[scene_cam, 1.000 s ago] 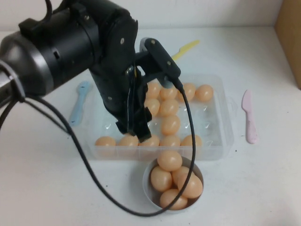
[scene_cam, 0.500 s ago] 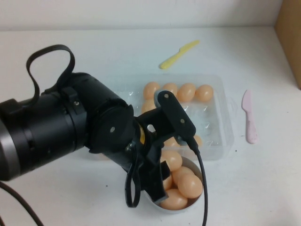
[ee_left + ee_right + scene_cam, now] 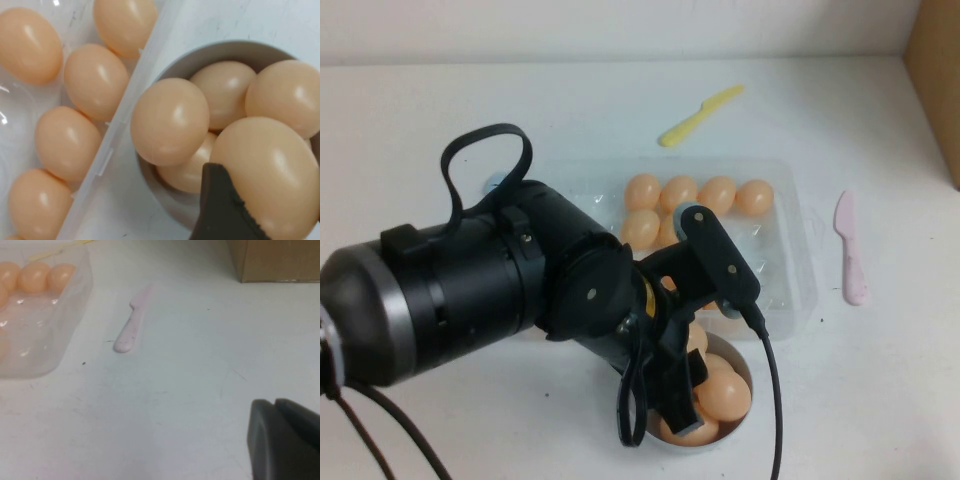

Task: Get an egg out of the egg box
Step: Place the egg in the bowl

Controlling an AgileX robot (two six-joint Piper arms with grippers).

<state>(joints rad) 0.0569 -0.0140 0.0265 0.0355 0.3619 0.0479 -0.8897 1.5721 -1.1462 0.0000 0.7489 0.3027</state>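
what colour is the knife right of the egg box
Pale pink knife, clearest in the high view.

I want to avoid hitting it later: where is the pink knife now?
In the high view, the pink knife lies flat on the table's right side, just right of the egg box, apart from it, near the cardboard box.

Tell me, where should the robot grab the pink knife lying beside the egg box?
Grab the pink knife by its thin handle, straight down from above, pinching across its width: it lies flat on the table, so nothing gets under it. The right gripper, low over the table nearby, is closest; the left gripper hangs over the bowl.
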